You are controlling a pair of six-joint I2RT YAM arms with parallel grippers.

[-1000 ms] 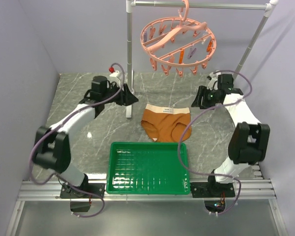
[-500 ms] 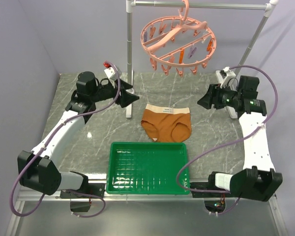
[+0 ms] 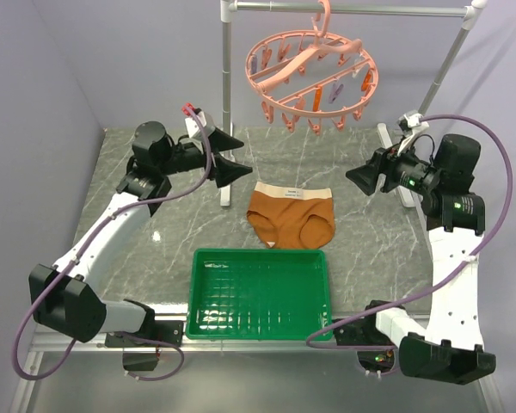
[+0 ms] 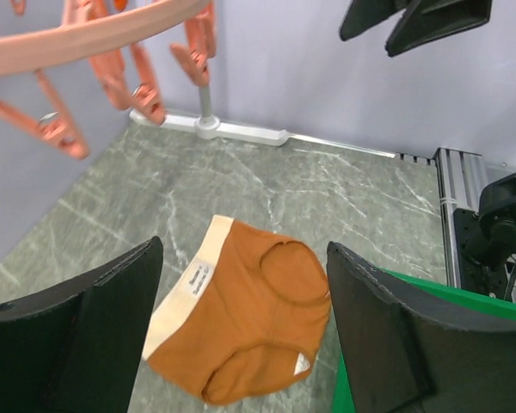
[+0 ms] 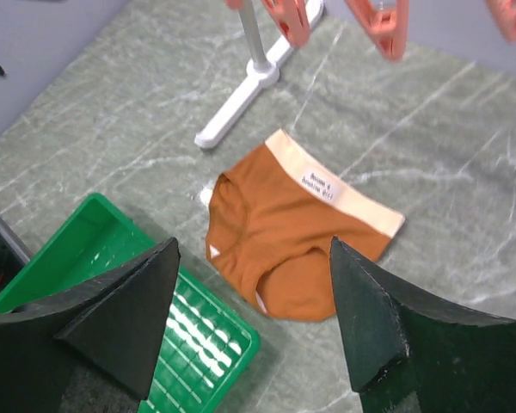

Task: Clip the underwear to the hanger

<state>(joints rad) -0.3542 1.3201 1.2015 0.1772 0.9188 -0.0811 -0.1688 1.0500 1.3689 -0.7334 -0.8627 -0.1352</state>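
Note:
The rust-orange underwear (image 3: 291, 217) lies flat on the marble table, its cream waistband toward the back. It also shows in the left wrist view (image 4: 249, 314) and the right wrist view (image 5: 297, 237). The salmon-pink ring hanger (image 3: 310, 70) hangs from the rack bar above, its pins dangling (image 4: 64, 129) (image 5: 387, 24). My left gripper (image 3: 235, 156) hovers left of the underwear, open and empty (image 4: 243, 249). My right gripper (image 3: 359, 177) hovers to its right, also open and empty (image 5: 254, 245). Neither one touches the fabric.
A green tray (image 3: 258, 292) sits at the near edge, just in front of the underwear. The grey rack's upright pole (image 3: 226, 103) and its foot (image 5: 241, 99) stand behind the left gripper, and a second slanted leg (image 3: 439, 77) at the back right.
Both arms have pulled outward and risen, the right one most. Both grippers have opened wider. The underwear and hanger have not moved.

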